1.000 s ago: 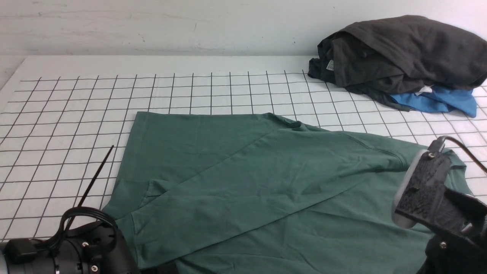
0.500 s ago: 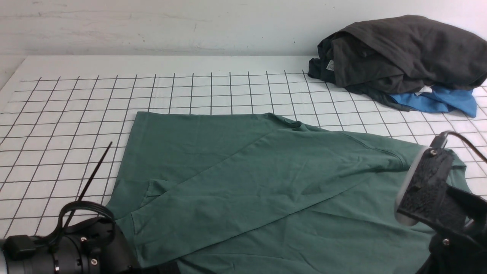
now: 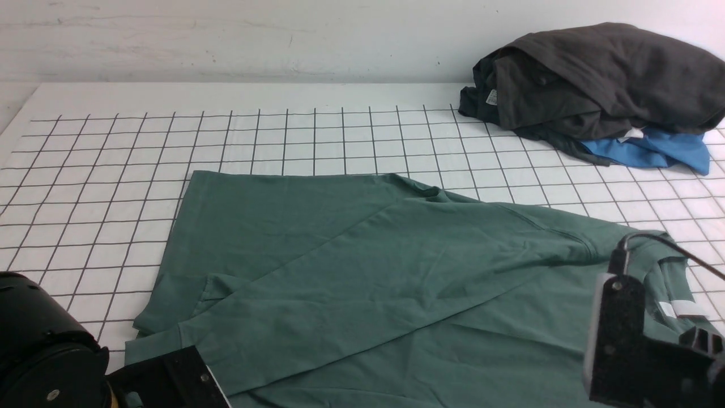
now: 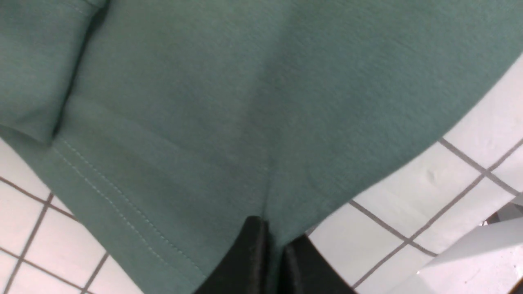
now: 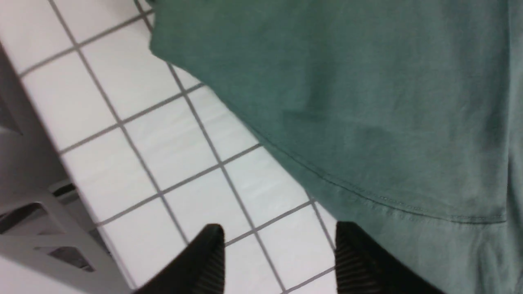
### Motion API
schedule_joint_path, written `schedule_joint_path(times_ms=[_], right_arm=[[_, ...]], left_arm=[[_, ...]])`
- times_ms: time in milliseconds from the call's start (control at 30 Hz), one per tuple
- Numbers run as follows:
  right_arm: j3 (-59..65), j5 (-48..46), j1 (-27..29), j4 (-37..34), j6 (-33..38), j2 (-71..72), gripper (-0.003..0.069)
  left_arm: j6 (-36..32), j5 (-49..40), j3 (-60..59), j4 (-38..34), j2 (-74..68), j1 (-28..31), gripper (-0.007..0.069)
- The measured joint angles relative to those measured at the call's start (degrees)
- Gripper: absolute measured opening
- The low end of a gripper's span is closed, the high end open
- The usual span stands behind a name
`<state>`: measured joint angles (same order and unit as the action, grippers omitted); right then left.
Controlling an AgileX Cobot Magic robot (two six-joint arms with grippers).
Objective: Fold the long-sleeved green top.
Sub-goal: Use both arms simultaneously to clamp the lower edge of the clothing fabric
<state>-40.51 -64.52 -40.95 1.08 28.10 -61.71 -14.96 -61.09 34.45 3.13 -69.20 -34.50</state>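
Observation:
The green long-sleeved top [image 3: 368, 272] lies spread on the gridded table [image 3: 113, 170], one sleeve folded diagonally across its body. Its white neck label [image 3: 677, 309] shows at the near right. My left gripper [image 4: 273, 234] is shut on a pinch of the top's cloth [image 4: 229, 122] near a stitched hem; its arm [image 3: 39, 345] is at the near left. My right gripper [image 5: 280, 237] is open over bare grid beside the top's seamed edge [image 5: 367, 102], one fingertip [image 5: 347, 237] at that edge. Its wrist [image 3: 623, 340] hides the jaws in the front view.
A heap of dark grey garment [image 3: 595, 79] lies on a bright blue cloth [image 3: 651, 150] at the far right corner. The table's near edge and a grey frame [image 5: 36, 212] show in the right wrist view.
The top has shifted a little to the left and toward me, and its neck label has come into sight. My left gripper has moved higher and my right one lower; the left arm's cable has gone from view.

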Motion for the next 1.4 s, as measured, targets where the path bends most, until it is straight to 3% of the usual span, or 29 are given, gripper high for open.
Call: schedule_joint_path(times_ms=[67, 133, 233, 367, 533, 767, 967, 1000, 1033, 1067, 1167, 1400], right_arm=[[4.14, 5.36, 0.0, 3.93, 0.12, -0.67, 0.0514], [7.46, 9.23, 0.0, 7.99, 0.06, -2.26, 0.0582], [10.58, 13.07, 0.0, 11.75, -0.88, -5.72, 0.0619], [12.34, 18.56, 0.0, 14.22, -3.38, -10.02, 0.0614], [12.28, 24.58, 0.0, 19.41, -7.79, -17.23, 0.0551], [10.27, 23.22, 0.0, 19.91, -7.93, -20.36, 0.0452], [7.79, 22.38, 0.0, 20.97, -8.04, -21.49, 0.026], [7.01, 21.9, 0.0, 20.98, -8.04, -21.41, 0.0197], [6.88, 21.83, 0.0, 21.03, -8.04, -21.41, 0.0197], [5.88, 21.28, 0.0, 21.09, -8.04, -21.13, 0.0115], [4.6, 19.26, 0.0, 21.15, -7.53, -20.15, 0.0022], [-4.55, 10.7, 2.18, 19.61, 0.01, -17.54, 0.0012]], left_arm=[[-0.53, 0.0, 0.0, -0.11, 0.0, 0.06, 0.0002], [-0.58, 0.18, 0.0, -0.11, 0.0, 0.06, 0.0002], [-0.58, 0.34, 0.0, -0.22, 0.0, 0.06, 0.0002], [-0.64, 0.41, 0.0, -0.48, 0.0, 0.06, 0.0002], [-0.7, 1.2, 0.0, -0.7, 0.0, 0.06, 0.0002], [-0.77, 1.22, 0.0, -0.87, 0.0, 0.06, 0.0002], [-0.77, 1.22, 0.0, -0.87, 0.0, 0.06, 0.0002], [-0.78, 1.22, 0.0, -0.87, 0.0, 0.06, 0.0002], [-0.78, 1.22, 0.0, -0.87, 0.0, 0.06, 0.0002], [-0.78, 1.22, 0.0, -0.87, 0.0, 0.06, 0.0002], [-0.73, 1.22, 0.0, -0.37, 0.0, 0.06, 0.0002], [2.75, 0.49, 4.9, 6.33, 0.0, 2.55, 0.0003]])
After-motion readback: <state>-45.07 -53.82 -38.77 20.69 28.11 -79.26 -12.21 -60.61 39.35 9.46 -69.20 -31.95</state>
